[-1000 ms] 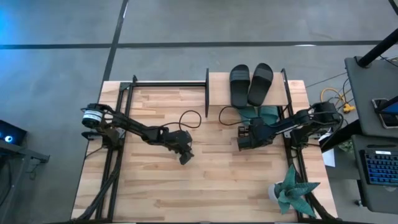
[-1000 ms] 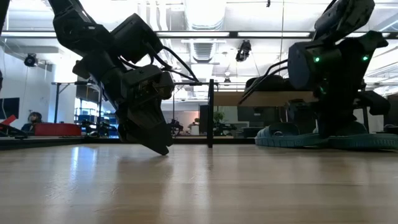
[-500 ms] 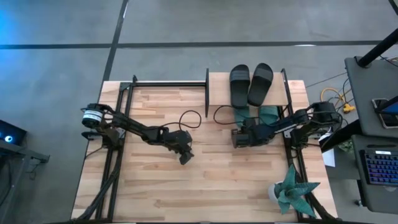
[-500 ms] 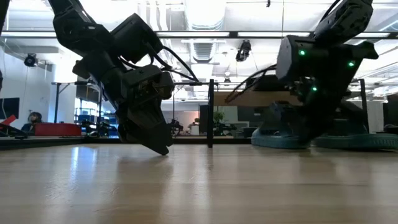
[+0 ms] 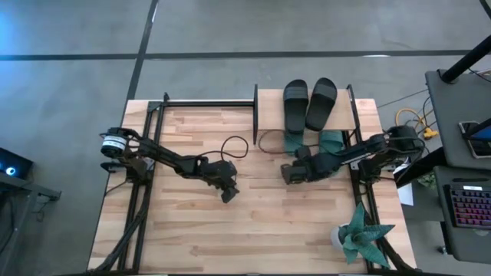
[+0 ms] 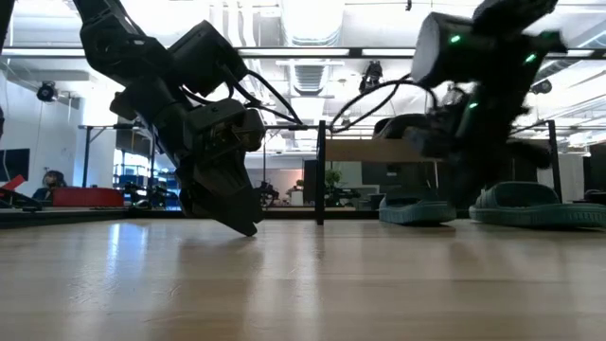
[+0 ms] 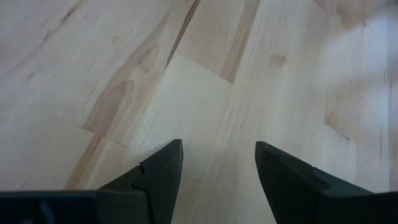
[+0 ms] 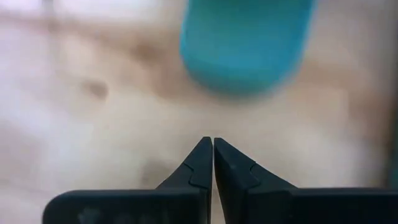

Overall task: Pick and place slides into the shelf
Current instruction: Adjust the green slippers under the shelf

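Two teal slides (image 5: 313, 142) lie on my pale plank table (image 5: 192, 230) under the shelf (image 5: 268, 107) at one o'clock, their rounded heels poking out from beneath its plywood top; the matte black pair (image 5: 309, 103) sits side by side on that board. Beyond the table is a bright hall with ceiling lights. My right gripper (image 8: 213, 163) hangs low just outside the teal heels, fingers pressed together. My left gripper (image 7: 217, 163) tilts steeply onto the bare wood at centre, fingers spread.
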Controlling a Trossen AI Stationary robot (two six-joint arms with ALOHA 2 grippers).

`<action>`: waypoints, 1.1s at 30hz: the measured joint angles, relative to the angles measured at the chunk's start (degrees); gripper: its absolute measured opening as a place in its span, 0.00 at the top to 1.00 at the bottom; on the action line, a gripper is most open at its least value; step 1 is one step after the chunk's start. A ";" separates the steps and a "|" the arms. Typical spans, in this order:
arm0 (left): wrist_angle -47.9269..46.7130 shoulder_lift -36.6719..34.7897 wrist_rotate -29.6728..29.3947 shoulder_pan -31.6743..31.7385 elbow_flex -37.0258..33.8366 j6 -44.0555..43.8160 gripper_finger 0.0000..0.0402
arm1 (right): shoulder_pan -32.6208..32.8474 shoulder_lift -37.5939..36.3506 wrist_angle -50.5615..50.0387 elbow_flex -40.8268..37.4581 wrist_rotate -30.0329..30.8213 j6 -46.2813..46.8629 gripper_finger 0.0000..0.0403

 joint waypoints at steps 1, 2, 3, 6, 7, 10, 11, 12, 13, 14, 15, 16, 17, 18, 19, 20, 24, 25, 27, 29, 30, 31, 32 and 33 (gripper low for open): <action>0.00 0.00 0.02 0.00 0.00 0.00 0.52 | 0.68 -0.26 -2.79 0.33 -1.88 2.73 0.98; 0.00 0.00 0.01 0.00 0.00 0.00 0.52 | 1.18 -0.63 -5.48 0.44 -4.09 5.42 0.98; 0.00 0.00 0.00 0.00 0.00 0.00 0.52 | 1.70 -0.86 -8.15 0.45 -6.35 7.86 0.98; 0.03 0.00 0.00 -0.02 0.00 0.02 0.52 | 3.29 -1.41 -14.96 0.26 -12.16 12.34 0.98; 0.00 0.00 0.00 0.00 0.00 0.02 0.52 | 3.72 -1.61 -16.84 0.10 -14.00 13.13 0.98; 0.03 0.00 -0.01 -0.02 -0.05 0.04 0.52 | 4.63 -1.92 -20.85 -0.47 -19.17 13.03 0.98; 0.05 0.00 -0.02 -0.02 -0.05 0.04 0.52 | 4.85 -1.95 -21.74 -0.84 -20.67 12.51 0.98; 0.03 0.00 0.00 -0.02 -0.05 0.04 0.52 | 5.16 -1.95 -22.31 -1.45 -22.02 12.13 0.98; 0.03 0.00 -0.01 -0.02 -0.05 0.04 0.52 | 5.34 -1.95 -22.56 -2.23 -23.25 11.96 0.98; 0.03 0.00 -0.02 -0.02 -0.07 0.04 0.52 | 5.59 -1.95 -22.45 -3.14 -24.34 12.09 0.98; 0.03 0.00 0.00 -0.02 -0.07 0.04 0.52 | 5.77 -1.98 -22.37 -4.06 -25.42 12.55 0.98; 0.03 0.00 -0.01 -0.02 -0.07 0.04 0.52 | 5.94 -1.98 -22.34 -4.93 -26.55 12.89 0.98; 0.03 0.00 -0.02 -0.02 -0.07 0.04 0.52 | 6.18 -2.00 -22.32 -5.78 -27.52 13.16 0.98; 0.03 0.00 -0.02 -0.02 -0.07 0.04 0.52 | 6.43 -2.03 -22.28 -6.62 -28.30 13.50 0.98; 0.03 0.00 -0.02 -0.02 -0.07 0.04 0.52 | 6.75 -2.18 -21.99 -7.20 -28.39 13.97 0.98; 0.03 0.00 -0.02 -0.02 -0.07 0.04 0.52 | 7.07 -2.31 -21.89 -7.87 -28.18 14.82 0.98; 0.03 0.00 -0.05 -0.02 -0.09 0.05 0.52 | 6.91 -2.46 -21.82 -9.41 -25.29 17.97 0.98; 0.03 0.00 -0.07 -0.02 -0.09 0.07 0.52 | 6.56 -2.46 -22.05 -9.58 -24.69 18.36 0.98; 0.03 0.00 -0.07 -0.02 -0.11 0.07 0.52 | 5.70 -2.29 -22.99 -9.92 -23.15 18.81 0.98; 0.03 0.00 -0.07 -0.02 -0.11 0.07 0.52 | 4.95 -2.13 -23.59 -10.29 -21.84 19.87 0.98; 0.03 0.00 -0.05 -0.02 -0.11 0.07 0.52 | 4.77 -2.04 -23.95 -10.42 -20.90 20.55 0.98; 0.03 0.00 -0.04 -0.02 -0.13 0.07 0.52 | 4.55 -1.98 -24.11 -10.49 -20.05 20.97 0.98; 0.03 0.00 -0.05 -0.02 -0.13 0.05 0.52 | 4.43 -1.95 -24.15 -10.54 -19.51 21.25 0.98; 0.03 0.00 -0.05 -0.04 -0.13 0.06 0.52 | 4.41 -1.95 -24.17 -10.52 -18.84 21.81 0.98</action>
